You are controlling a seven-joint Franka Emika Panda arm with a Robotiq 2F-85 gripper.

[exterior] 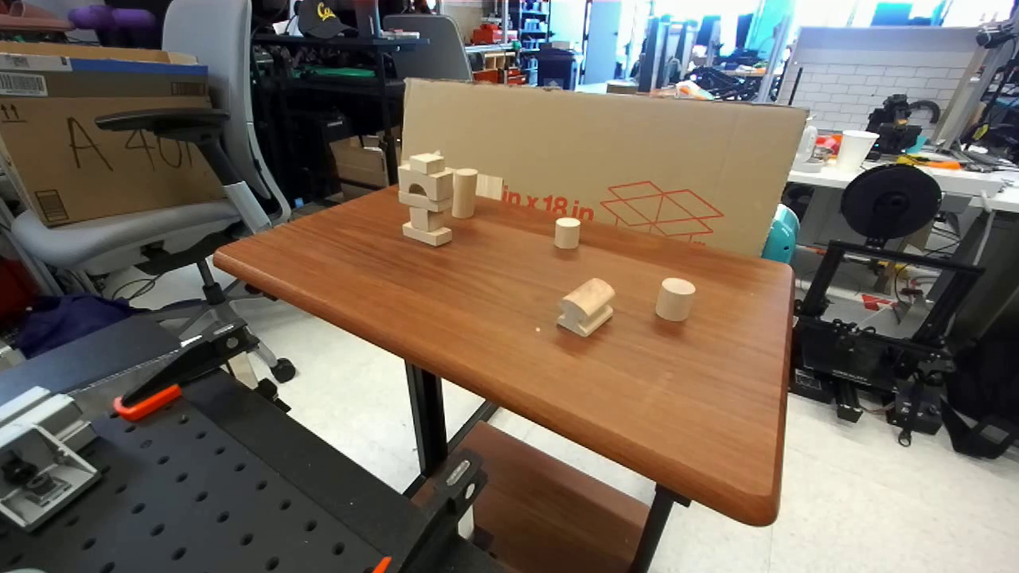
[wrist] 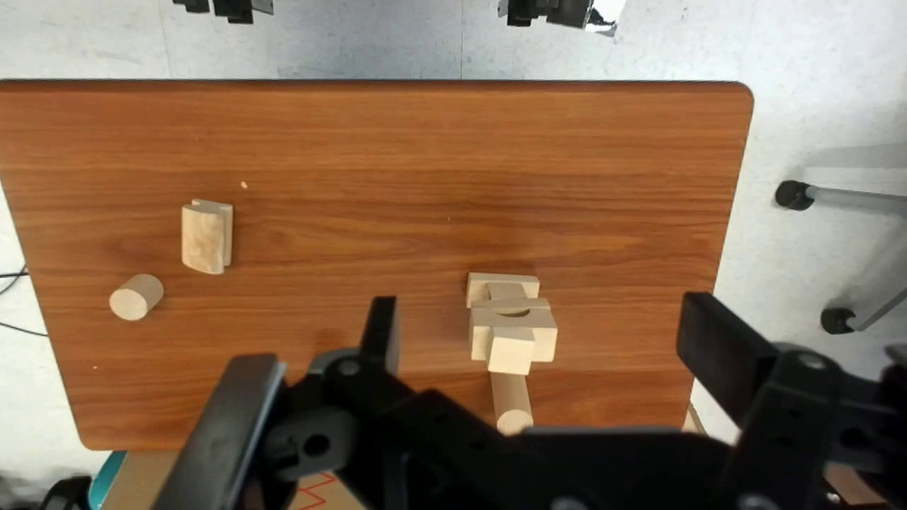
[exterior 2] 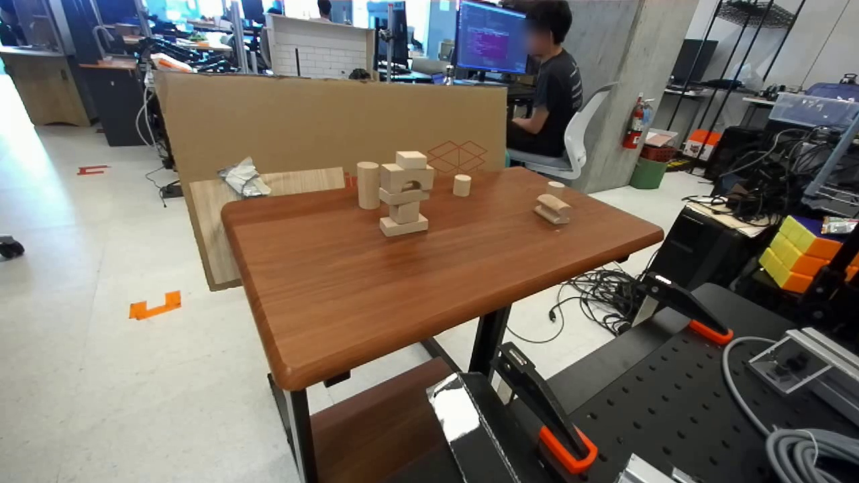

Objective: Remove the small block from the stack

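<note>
Two dark fingers (wrist: 382, 333) of the gripper (wrist: 545, 322) loom nearest in the wrist view, spread wide and gripping nothing; below them the stack (wrist: 511, 324) shows in the gap. In an exterior view a black-and-orange clamp (exterior 2: 547, 402) sits at the rim of a perforated board (exterior 2: 644, 409) by the near long edge of the desk (exterior 2: 335, 282), presumably to pin that board down.

Midway between the long edges, toward one short edge, lies the round-topped wooden block (exterior: 587, 306); a short cylinder (exterior: 675, 299) stands nearer that short edge, on its flat end, so it should not roll. Toward the opposite short edge the stack rises upright from a base slab (exterior: 427, 234) that gives it footing. The small block (exterior: 427, 164) sits at the top, on the arch block (exterior: 422, 177); nothing seems to rest on it, so I judge it can come away first. A tall cylinder (exterior: 464, 193) stands between stack and far long edge.

Along that edge a cardboard panel (exterior: 605, 143), likely a screen, reads "in x 18 in" in red. A carton (exterior: 111, 171) on an office chair (exterior: 208, 56) bears handwriting starting "A 4". Farther off, a dark cap (exterior: 322, 20) seems to say "Cal"; text on a monitor (exterior 2: 493, 40) is too small to read.
</note>
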